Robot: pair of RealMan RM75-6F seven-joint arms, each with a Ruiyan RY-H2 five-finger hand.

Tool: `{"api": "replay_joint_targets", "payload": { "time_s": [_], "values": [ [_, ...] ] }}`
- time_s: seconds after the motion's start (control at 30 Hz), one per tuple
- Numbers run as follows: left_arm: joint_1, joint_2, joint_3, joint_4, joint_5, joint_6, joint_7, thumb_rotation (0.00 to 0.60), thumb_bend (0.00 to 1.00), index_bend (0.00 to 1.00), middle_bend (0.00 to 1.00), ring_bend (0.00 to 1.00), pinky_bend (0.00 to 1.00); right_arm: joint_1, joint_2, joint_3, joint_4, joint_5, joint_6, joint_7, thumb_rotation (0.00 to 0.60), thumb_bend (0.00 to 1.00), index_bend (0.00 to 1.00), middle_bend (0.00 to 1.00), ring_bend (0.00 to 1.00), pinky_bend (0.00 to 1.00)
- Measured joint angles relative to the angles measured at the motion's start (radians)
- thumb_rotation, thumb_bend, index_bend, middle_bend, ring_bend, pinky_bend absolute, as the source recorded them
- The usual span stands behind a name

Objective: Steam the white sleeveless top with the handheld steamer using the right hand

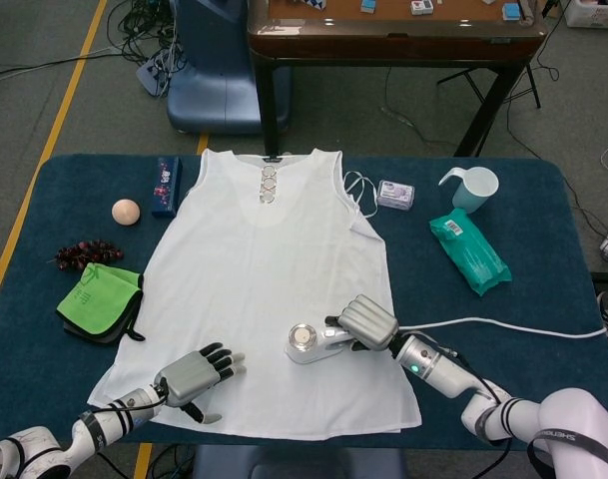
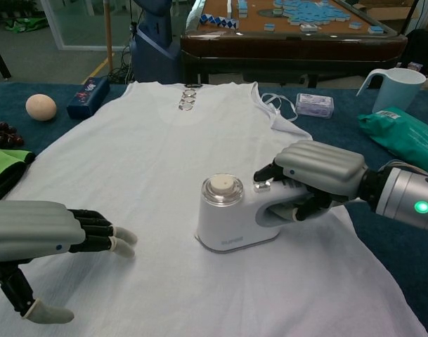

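Right hand (image 2: 315, 184) grips steamer (image 2: 231, 217) on white top (image 2: 171, 154); left hand (image 2: 38, 239) rests flat.

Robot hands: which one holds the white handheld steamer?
The right robot hand grips the white handheld steamer by its handle; the left robot hand rests empty on the white sleeveless top.
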Motion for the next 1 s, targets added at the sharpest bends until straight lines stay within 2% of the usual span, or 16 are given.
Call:
{"api": "replay_joint_targets", "payload": {
  "time_s": [0.4,1.0],
  "values": [
    [-0.004,0.003,0.008,-0.017,-0.011,0.005,0.023,0.265,0.21,0.05,0.0,0.01,0.0,-0.033,0.043,0.001,0.0,0.026,0.015,-0.027,0.6,0.57,0.89,0.94,0.88,0.81],
    [0.008,0.037,0.03,-0.063,-0.02,0.027,0.063,0.264,0.21,0.05,0.0,0.01,0.0,0.006,-0.004,-0.031,-0.042,-0.063,0.022,-0.08,0.6,0.57,0.89,0.94,0.88,0.81]
  ]
}}
